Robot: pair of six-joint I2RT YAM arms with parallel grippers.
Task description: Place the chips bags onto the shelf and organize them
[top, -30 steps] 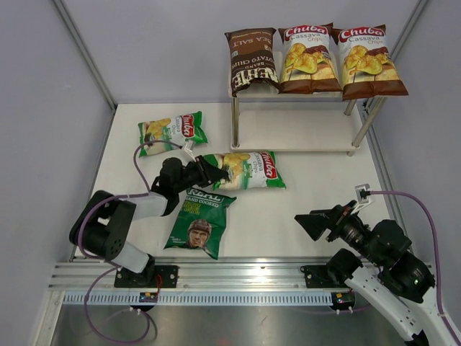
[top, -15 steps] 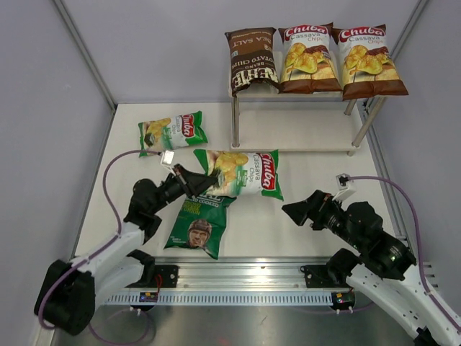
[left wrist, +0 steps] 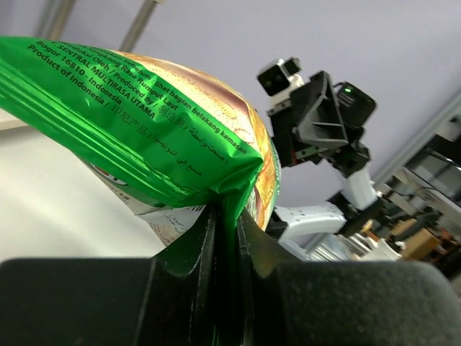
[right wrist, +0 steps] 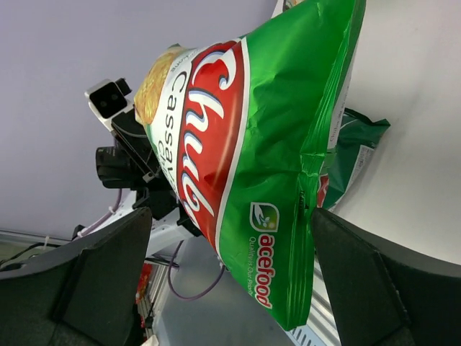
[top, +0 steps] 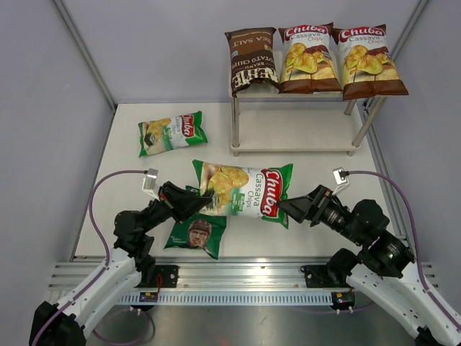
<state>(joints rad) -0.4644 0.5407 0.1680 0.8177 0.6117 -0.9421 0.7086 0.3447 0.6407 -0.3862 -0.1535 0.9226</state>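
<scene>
My left gripper [top: 204, 197] [left wrist: 227, 234] is shut on the sealed edge of a green-and-white Chuba chips bag [top: 245, 191] [left wrist: 144, 122] and holds it lifted over the table, lying sideways. My right gripper [top: 286, 209] [right wrist: 230, 252] stands wide open at the bag's other end [right wrist: 274, 166], its fingers on either side of that end without pressing it. A second green Chuba bag [top: 171, 132] lies flat at the back left. The dark green REAL bag [top: 196, 232] lies partly under the lifted bag. The shelf [top: 295, 131] carries a brown Kettle bag [top: 252, 61] and two brown Chuba bags [top: 310, 58] [top: 367, 61] on its top board.
The shelf's lower board shows bare pale wood between thin metal legs [top: 235, 122]. White walls with metal frame bars [top: 86, 58] enclose the table on the left and right. An aluminium rail [top: 238, 274] runs along the near edge by the arm bases.
The left arm has drawn back toward the near edge, lifting the green Chuba bag off the table. The right gripper has moved left up to the bag's free end, still open.
</scene>
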